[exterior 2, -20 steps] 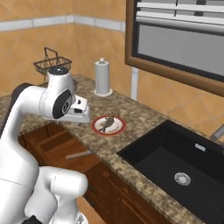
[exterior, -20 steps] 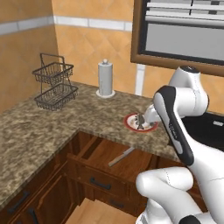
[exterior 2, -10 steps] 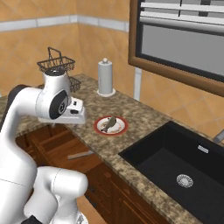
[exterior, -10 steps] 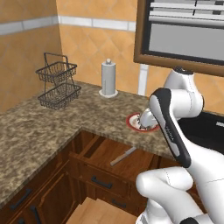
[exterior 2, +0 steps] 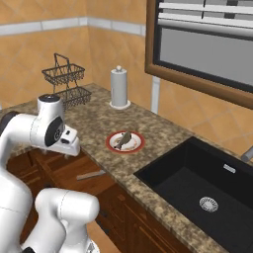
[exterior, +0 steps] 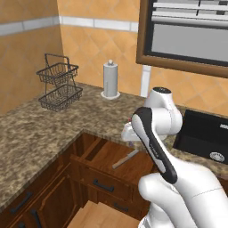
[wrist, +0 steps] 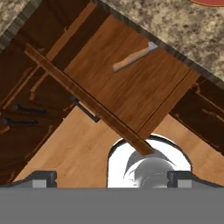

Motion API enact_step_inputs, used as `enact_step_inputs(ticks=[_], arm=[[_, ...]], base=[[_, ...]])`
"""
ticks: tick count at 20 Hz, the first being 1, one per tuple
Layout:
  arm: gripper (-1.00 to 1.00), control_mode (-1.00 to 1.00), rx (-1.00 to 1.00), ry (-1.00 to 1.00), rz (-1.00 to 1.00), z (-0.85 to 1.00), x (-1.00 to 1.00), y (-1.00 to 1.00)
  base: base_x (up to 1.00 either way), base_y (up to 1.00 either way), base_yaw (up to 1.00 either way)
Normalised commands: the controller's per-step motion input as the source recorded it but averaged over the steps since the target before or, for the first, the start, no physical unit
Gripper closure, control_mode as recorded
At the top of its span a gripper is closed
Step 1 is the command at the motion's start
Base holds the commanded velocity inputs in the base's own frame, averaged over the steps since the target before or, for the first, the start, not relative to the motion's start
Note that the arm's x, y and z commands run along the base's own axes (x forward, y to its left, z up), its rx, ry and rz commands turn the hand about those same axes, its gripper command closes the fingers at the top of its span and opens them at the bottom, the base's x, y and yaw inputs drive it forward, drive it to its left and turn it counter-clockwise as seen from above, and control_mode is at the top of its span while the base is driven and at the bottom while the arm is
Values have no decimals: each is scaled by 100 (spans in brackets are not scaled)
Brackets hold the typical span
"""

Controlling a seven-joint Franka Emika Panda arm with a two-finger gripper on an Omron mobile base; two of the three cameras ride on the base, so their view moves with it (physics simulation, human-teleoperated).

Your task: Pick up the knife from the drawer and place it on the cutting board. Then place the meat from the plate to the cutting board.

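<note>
A speckled granite worktop (exterior 2: pixel 99 123) wraps the corner of the kitchen, carrying a two-tier wire basket (exterior: pixel 59 87) at the far left and a paper-towel holder (exterior 2: pixel 118 88) against the tiled wall, with a black sink (exterior 2: pixel 202 183) sunk into it at the right below a framed window (exterior 2: pixel 207 47). The drawer (exterior: pixel 116 161) stands pulled out beneath the worktop's edge, its black bar handle (wrist: pixel 86 109) on the front, and the knife (wrist: pixel 133 57) lies alone on the drawer's floor towards the back, blade end (exterior: pixel 133 153) nearest the worktop's edge. On the worktop between drawer and sink sits the plate (exterior 2: pixel 125 142) with the meat (exterior 2: pixel 124 139) on it. The arm's white elbow and forearm (exterior: pixel 156 133) stand between the left camera and the plate, hiding most of it there. The claw (wrist: pixel 111 178) hangs above the open drawer with its tips spread wide and nothing between them, well apart from the knife. Dark cabinet doors (exterior: pixel 26 200) flank the drawer at the left.
</note>
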Motion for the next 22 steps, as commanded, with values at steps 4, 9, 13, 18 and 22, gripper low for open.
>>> enact_step_inputs(ticks=[4, 9, 13, 18, 22], arm=[[-100, -100, 5, 0, -27, -58, 26, 5], [-100, -100, 1, 0, -26, -66, 27, 4], [-100, -100, 1, 0, -28, -49, 26, 6], [-100, -100, 5, 2, -16, -43, 26, 0], [-100, -100, 0, 2, -4, -36, 23, 0]], base=[[0, 0, 0], [0, 0, 0], [0, 0, 0], [0, 0, 0], [0, 0, 0]])
